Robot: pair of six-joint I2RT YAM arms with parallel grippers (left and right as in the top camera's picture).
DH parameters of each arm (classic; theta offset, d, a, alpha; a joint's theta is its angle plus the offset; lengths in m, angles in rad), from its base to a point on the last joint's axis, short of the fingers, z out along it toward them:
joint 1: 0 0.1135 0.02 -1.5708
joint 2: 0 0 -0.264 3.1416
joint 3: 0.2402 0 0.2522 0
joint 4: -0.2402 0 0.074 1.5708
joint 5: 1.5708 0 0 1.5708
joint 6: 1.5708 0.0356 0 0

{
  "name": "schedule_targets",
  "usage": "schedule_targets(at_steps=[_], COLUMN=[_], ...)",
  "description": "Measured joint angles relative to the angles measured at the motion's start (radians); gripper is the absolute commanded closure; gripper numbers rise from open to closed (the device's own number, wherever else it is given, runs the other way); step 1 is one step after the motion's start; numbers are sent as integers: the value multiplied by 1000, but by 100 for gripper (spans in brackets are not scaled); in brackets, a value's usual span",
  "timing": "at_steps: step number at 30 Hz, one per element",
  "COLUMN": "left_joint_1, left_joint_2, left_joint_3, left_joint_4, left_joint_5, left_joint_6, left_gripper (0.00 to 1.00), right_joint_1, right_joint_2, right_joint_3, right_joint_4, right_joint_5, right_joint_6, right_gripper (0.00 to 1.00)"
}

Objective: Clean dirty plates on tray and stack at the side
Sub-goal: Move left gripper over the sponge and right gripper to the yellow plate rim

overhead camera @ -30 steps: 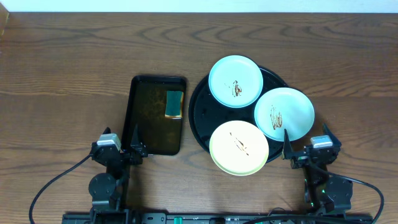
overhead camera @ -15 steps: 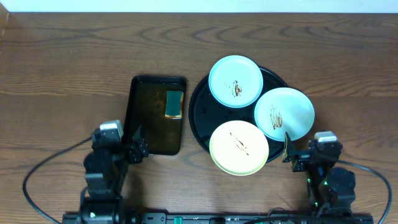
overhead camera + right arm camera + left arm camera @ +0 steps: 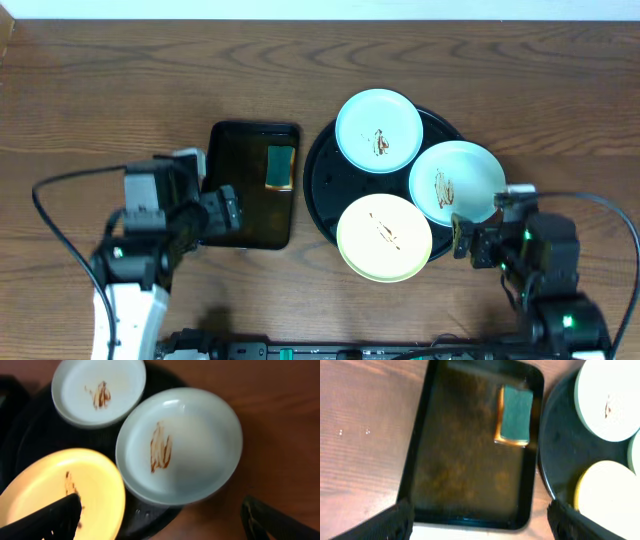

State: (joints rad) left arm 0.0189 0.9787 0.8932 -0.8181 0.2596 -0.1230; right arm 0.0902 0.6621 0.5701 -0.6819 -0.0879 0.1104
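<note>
Three smeared plates sit on the round black tray (image 3: 320, 180): a mint one (image 3: 378, 130) at the back, a mint one (image 3: 456, 181) at the right, a yellow one (image 3: 384, 237) in front. The right wrist view shows the right mint plate (image 3: 180, 445), the yellow plate (image 3: 60, 495) and the back plate (image 3: 97, 390). My right gripper (image 3: 462, 236) is open and empty, just in front of the right mint plate. My left gripper (image 3: 226, 210) is open and empty over the near end of the rectangular tray.
A rectangular black tray (image 3: 250, 185) left of the round tray holds a green and yellow sponge (image 3: 280, 167), also in the left wrist view (image 3: 515, 421). Bare wood tabletop (image 3: 120, 90) lies all around.
The left arm has moved slightly forward: the left gripper now hangs over the rectangular tray's near end, the right gripper has stayed close to the right mint plate. Plates have not moved.
</note>
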Motion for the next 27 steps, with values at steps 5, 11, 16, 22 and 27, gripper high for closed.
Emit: schedule_targets(at_steps=[5, 11, 16, 22, 27], left_joint_1=[0, 0, -4, -59, -118], left_joint_2=[60, 62, 73, 212, 352], left_joint_3=[106, 106, 114, 254, 330], left_joint_4=[-76, -40, 70, 39, 63], left_joint_5=[5, 5, 31, -30, -67], left_joint_6=[0, 0, 19, 27, 27], left_gripper=[15, 14, 15, 15, 14], right_joint_1=[0, 0, 0, 0, 0], right_joint_2=[185, 294, 335, 340, 340], right_joint_3=[145, 200, 200, 200, 200], right_joint_4=[-111, -109, -111, -113, -115], right_joint_5=[-44, -151, -208, -237, -238], right_joint_6=[4, 4, 14, 16, 20], right_gripper=[1, 1, 1, 4, 9])
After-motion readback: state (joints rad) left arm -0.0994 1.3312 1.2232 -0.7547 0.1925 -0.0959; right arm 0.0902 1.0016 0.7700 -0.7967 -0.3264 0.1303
